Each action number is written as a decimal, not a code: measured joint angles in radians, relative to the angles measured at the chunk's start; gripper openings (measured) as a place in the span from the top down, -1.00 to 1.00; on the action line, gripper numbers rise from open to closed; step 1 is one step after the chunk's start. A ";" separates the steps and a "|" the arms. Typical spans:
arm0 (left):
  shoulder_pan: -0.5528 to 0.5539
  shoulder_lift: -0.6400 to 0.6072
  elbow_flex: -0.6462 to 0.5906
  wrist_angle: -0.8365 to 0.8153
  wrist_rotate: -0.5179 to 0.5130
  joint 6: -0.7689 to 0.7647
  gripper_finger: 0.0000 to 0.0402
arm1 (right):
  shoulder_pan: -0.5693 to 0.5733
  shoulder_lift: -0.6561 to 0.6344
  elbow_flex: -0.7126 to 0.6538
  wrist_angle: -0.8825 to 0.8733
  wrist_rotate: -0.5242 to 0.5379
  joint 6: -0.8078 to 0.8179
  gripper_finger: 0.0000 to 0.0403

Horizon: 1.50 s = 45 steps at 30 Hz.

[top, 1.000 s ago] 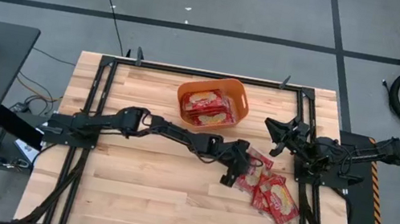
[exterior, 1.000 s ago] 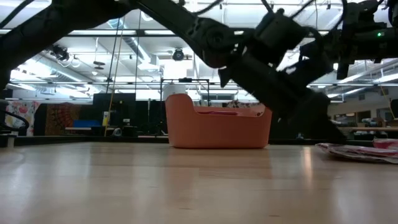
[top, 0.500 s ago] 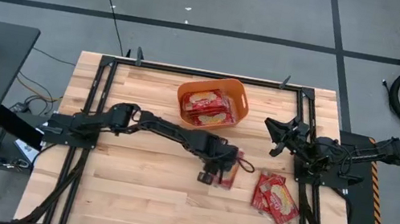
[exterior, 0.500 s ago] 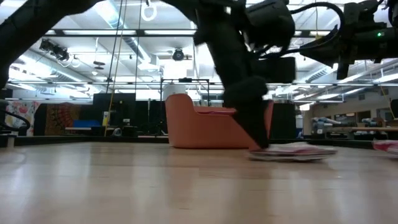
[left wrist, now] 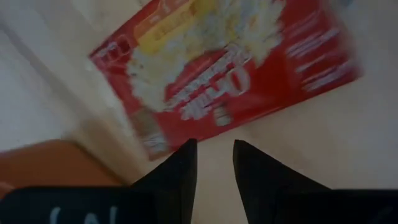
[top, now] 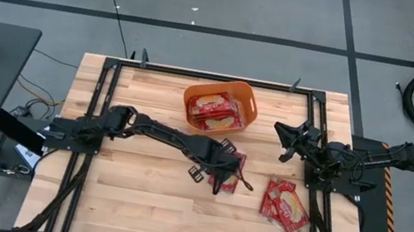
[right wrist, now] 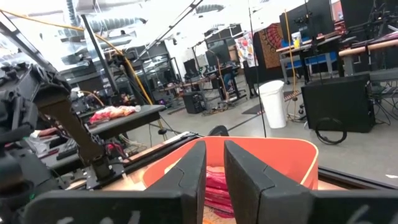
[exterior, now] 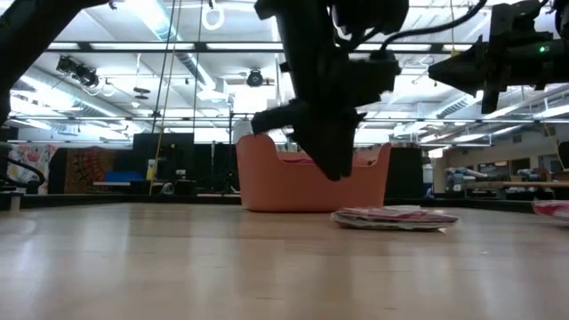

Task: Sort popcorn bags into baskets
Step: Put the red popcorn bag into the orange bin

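One orange plastic tub (top: 221,106), rounded-rectangular with sloping walls and a rim, sits at the far middle of the pale wood-plank table (top: 117,202). Inside it: flat glossy red popcorn packets (top: 216,111) with yellow-cream print, overlapping; at least two, exact count unclear.

On the table: one loose red packet (top: 234,170) lies flat just in front of the tub, under the left gripper (top: 220,177). To the right, a small heap of the same packets (top: 287,204), overlapping, roughly three or four.

Left gripper hangs just above the loose packet, fingers (left wrist: 180,171) almost together with a thin gap, holding nothing; low view shows it clear of the packet.

Right gripper (top: 280,131) waits off to the right of the tub, raised, fingers (right wrist: 189,171) narrowly parted, empty.
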 joint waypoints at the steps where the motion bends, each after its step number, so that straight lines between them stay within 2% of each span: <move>1: -0.001 0.003 0.000 0.007 -0.023 0.034 0.45 | 0.000 0.000 0.000 -0.001 0.000 0.000 0.69; 10: -0.011 0.010 -0.033 0.046 -0.017 0.419 0.43 | 0.000 0.000 0.000 -0.001 0.000 0.000 0.69; 16: -0.022 0.012 -0.133 0.136 -0.026 0.632 0.22 | 0.000 0.000 0.000 -0.001 0.000 0.000 0.69; 19: -0.031 0.013 -0.165 0.240 -0.071 0.663 0.15 | 0.000 0.000 0.000 -0.001 0.000 0.000 0.69; 25: -0.031 0.012 -0.169 0.272 -0.077 0.692 0.14 | 0.000 0.000 0.000 -0.001 0.000 0.000 0.69; 30: -0.031 0.012 -0.170 0.311 -0.163 0.698 0.14 | 0.000 0.000 0.000 -0.001 0.000 0.000 0.69; 36: -0.031 0.012 -0.170 0.367 -0.154 0.790 0.14 | 0.000 0.000 0.000 -0.001 0.000 0.000 0.69; 40: -0.025 0.012 -0.170 0.403 -0.107 0.869 0.14 | 0.000 0.000 0.000 -0.001 0.000 0.000 0.69; 45: -0.003 0.012 -0.170 0.386 -0.097 0.955 0.14 | 0.000 0.000 0.000 -0.001 0.000 0.000 0.69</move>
